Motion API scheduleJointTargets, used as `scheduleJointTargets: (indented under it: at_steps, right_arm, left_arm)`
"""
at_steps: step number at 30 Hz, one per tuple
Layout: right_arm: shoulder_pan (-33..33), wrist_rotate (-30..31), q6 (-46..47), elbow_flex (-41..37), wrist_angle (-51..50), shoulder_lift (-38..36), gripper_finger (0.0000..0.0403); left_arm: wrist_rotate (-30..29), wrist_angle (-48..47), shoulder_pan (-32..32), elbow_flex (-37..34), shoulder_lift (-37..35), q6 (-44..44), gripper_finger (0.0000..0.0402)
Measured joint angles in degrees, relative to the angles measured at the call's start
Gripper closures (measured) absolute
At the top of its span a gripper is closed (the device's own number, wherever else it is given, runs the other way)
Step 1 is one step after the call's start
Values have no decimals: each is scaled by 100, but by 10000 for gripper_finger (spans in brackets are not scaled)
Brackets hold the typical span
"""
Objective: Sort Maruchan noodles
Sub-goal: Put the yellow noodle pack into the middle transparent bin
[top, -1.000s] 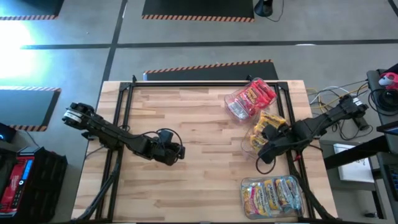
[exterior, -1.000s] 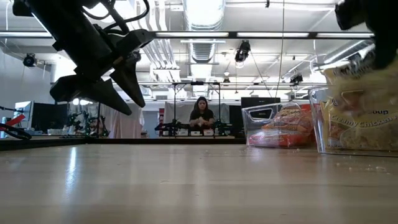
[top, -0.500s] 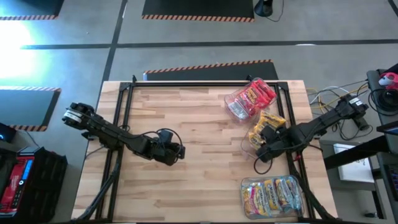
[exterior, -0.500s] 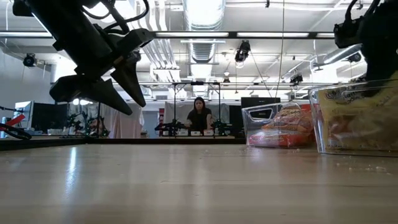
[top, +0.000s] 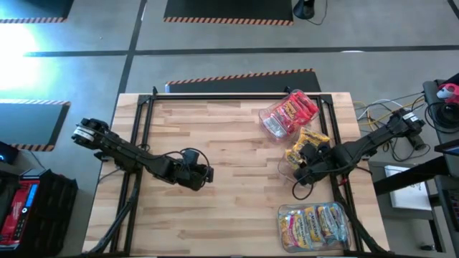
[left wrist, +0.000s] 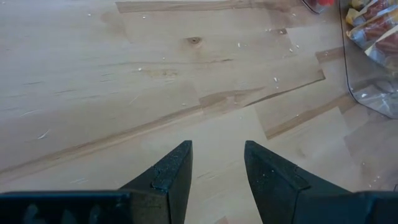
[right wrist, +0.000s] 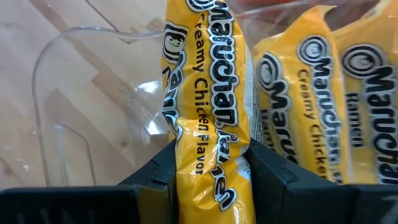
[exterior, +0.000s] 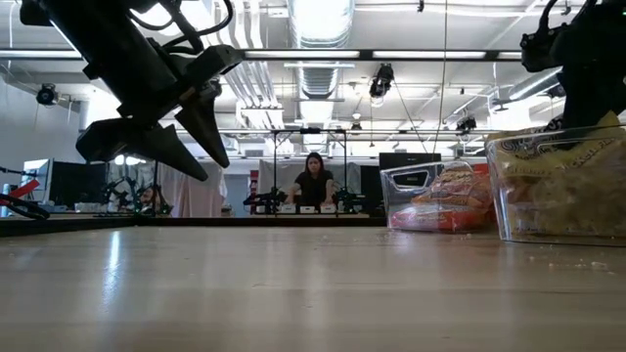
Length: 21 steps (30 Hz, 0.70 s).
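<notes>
The right gripper (right wrist: 210,163) pinches 1 yellow Maruchan packet (right wrist: 208,93) between its 2 fingers, inside the clear tub (top: 290,163), with more yellow packets (right wrist: 314,99) just beside it; the left gripper (left wrist: 217,163) hangs empty with fingers apart above the table (left wrist: 124,93).

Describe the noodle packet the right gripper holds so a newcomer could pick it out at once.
Go to the table's right side, to the middle clear tub of the three there. The right gripper is shut on a yellow Creamy Chicken packet over it. Unlike the other yellow packets beside it, it is pinched on edge between two dark fingers.
</notes>
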Motion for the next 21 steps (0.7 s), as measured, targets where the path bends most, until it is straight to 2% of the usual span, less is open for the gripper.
scheduleJointTargets:
  at_steps: [8, 21]
  right_arm:
    - [0, -70, 2, -56, 548, 0, 282]
    - [-2, -506, -41, -364, 532, 0, 282]
  left_arm:
    - [-2, 0, 6, 0, 0, 0, 271]
    - [-9, -4, 35, -2, 0, 2, 271]
